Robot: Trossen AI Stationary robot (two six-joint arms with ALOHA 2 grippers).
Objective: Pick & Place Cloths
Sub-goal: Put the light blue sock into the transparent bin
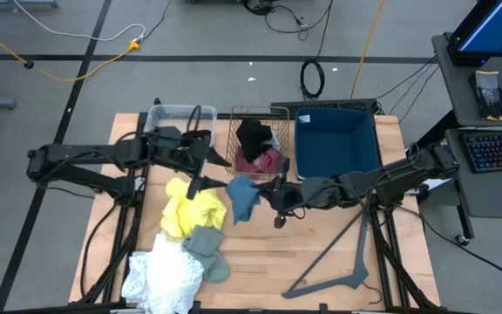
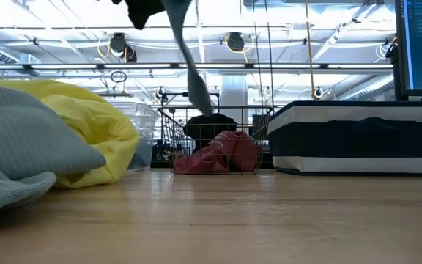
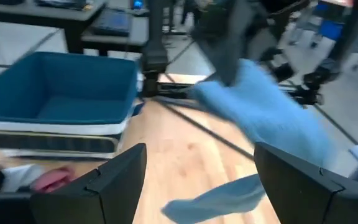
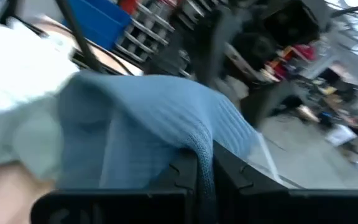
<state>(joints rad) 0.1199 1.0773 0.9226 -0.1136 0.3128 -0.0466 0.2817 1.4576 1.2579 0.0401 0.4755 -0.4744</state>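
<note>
1. Fabric is what the right arm is dealing with; the teal-blue cloth is hanging limp from the right gripper, draping and folding under its own weight, so I am judging it light, soft and floppy, with nothing fragile about it.

2. Holding it by a bunched fold looks the sound choice; a pinch on a single thin edge could be slipping out, while a gathered ridge is giving the fingers something to bite.

3. Right fingers are pressing together on a ridge of the teal-blue cloth, which is spilling over them in the right wrist view; the cloth is hanging above the table, just beside the yellow cloth and near the wire basket.

4. Left gripper is standing with its fingers spread wide and holding nothing; it is hovering over the table near the yellow cloth, facing the dangling teal-blue cloth.

5. Black cloth and maroon-pink cloth are lying in the wire basket; the white cloth and light grey cloth are lying on the table.
</note>
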